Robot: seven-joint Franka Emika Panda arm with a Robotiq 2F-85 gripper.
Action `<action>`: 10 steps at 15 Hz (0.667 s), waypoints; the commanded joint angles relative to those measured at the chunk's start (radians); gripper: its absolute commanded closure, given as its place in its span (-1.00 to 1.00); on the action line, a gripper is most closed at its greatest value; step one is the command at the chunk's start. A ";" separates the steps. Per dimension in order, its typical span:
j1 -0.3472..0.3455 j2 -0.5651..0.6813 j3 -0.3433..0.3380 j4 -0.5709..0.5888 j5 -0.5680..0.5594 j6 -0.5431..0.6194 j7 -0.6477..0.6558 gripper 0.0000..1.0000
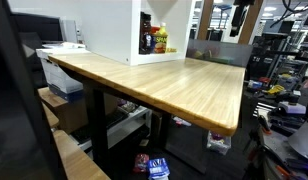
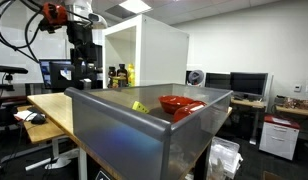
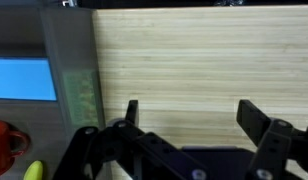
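In the wrist view my gripper [image 3: 190, 108] is open, with its two black fingers wide apart and nothing between them. It hangs above the bare light wooden tabletop [image 3: 184, 50]. To its left is the wall of a grey bin [image 3: 69, 60], which holds a red bowl [image 3: 4, 145] and a yellow object [image 3: 32, 172]. An exterior view shows the arm with the gripper [image 2: 86, 68] raised over the far end of the table [image 2: 64, 108], behind the grey bin [image 2: 124, 135]. The red bowl [image 2: 180, 103] and the yellow object [image 2: 140, 106] lie inside it.
A white open-fronted cabinet [image 1: 109, 28] stands at the back of the table [image 1: 184, 85] with bottles [image 1: 157, 40] inside; it also shows in an exterior view as the white cabinet [image 2: 154, 50]. Monitors [image 2: 249, 84], desks and clutter surround the table. A table edge runs along the front [image 1: 144, 100].
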 commanded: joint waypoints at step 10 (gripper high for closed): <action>0.037 0.109 0.067 0.011 0.038 0.202 0.147 -1.00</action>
